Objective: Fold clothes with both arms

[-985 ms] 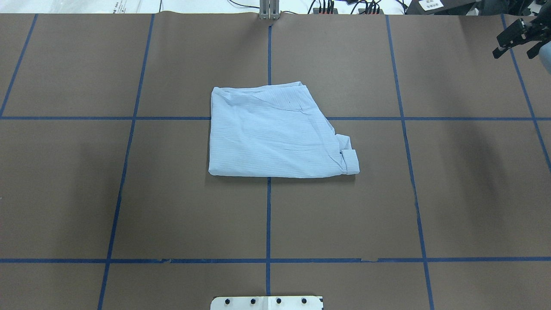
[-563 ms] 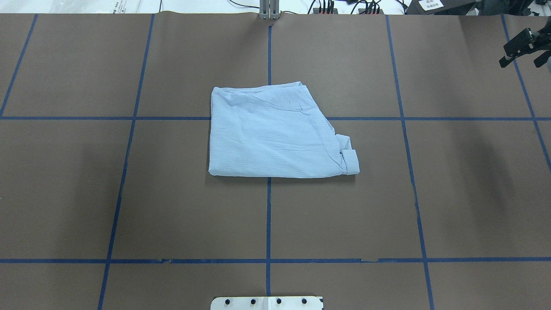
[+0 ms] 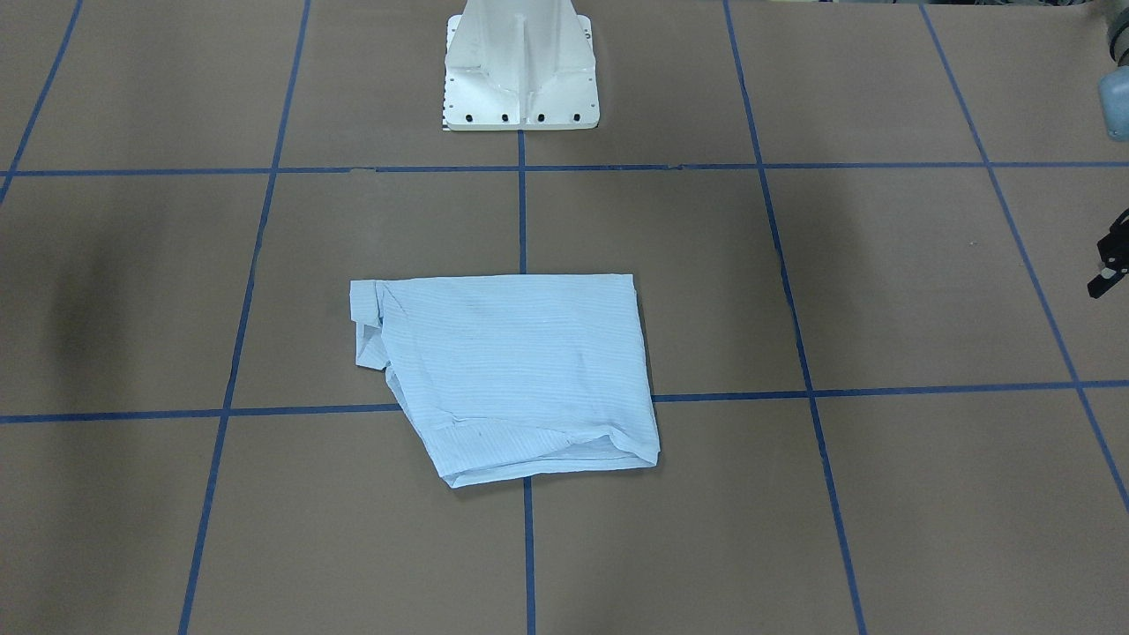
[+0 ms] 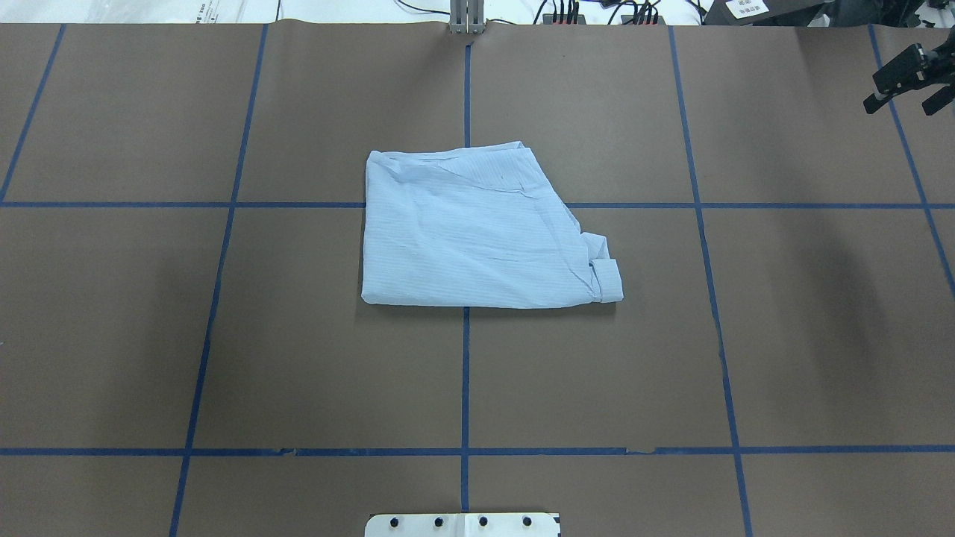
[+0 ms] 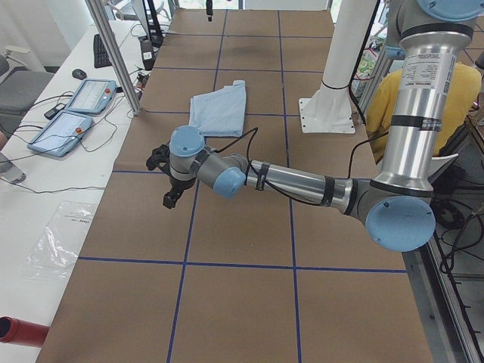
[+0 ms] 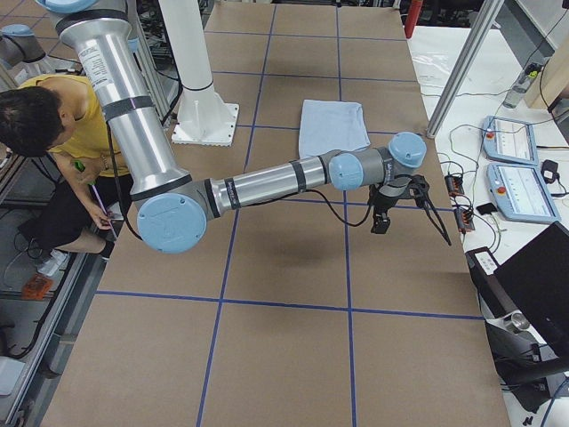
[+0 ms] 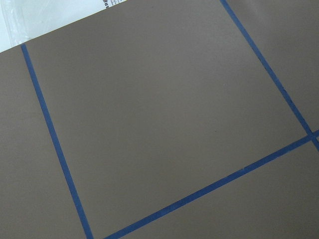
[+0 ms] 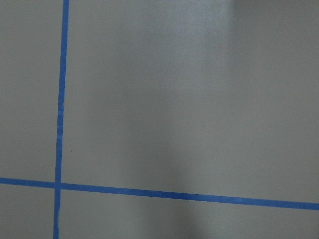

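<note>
**ITEM 1: SHIRT, LIGHT BLUE, FOLDED, AT TABLE CENTRE**

Location: the shirt (image 4: 477,231) lies flat in the middle of the brown table (image 4: 224,335), over the crossing of 2 blue tape lines (image 4: 465,373). It is folded into a compact, roughly 4-sided packet. 1 cuff (image 4: 608,280) sticks out at the corner nearest the robot's right.

Handling, as judged: thin, light and limp, with several loose layers likely to slide or fan open if lifted by 1 layer. It is best pinched at 2 corners of 1 edge, through the full stack, with the cuff tucked in first.

Arms: neither touches the shirt.
- Right gripper (image 4: 900,108): far out at the table's right end, fingers spread with table showing between them, holding nothing.
- Left gripper (image 3: 1110,265): at the opposite end. It is wide open.
</note>
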You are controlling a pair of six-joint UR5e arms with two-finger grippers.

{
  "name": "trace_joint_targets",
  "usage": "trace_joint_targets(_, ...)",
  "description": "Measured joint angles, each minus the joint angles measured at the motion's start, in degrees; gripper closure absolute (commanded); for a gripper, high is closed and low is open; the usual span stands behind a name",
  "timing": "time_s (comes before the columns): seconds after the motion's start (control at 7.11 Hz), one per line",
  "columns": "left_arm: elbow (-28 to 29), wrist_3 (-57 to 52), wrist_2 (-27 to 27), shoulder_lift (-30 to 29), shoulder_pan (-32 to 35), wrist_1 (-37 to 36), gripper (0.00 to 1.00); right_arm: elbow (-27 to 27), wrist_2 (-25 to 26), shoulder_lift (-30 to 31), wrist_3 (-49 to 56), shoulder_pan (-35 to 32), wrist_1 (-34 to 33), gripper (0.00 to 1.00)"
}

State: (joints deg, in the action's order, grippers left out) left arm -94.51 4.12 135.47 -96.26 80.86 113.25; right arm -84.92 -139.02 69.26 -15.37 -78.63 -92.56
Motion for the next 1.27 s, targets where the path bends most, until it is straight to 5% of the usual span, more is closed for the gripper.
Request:
trace_joint_targets(0.56, -6.1, -0.2, 0.1, 6.8, -0.1, 0.7, 0.0, -2.1, -0.5, 4.5, -0.7, -0.6, 2.2, 0.0)
trace_joint_targets(1.27, -5.8, -0.2, 0.2, 7.5, -0.2, 0.7, 0.0, -2.7, 3.3, 8.6, -1.1, 2.8, 10.3, 0.0)
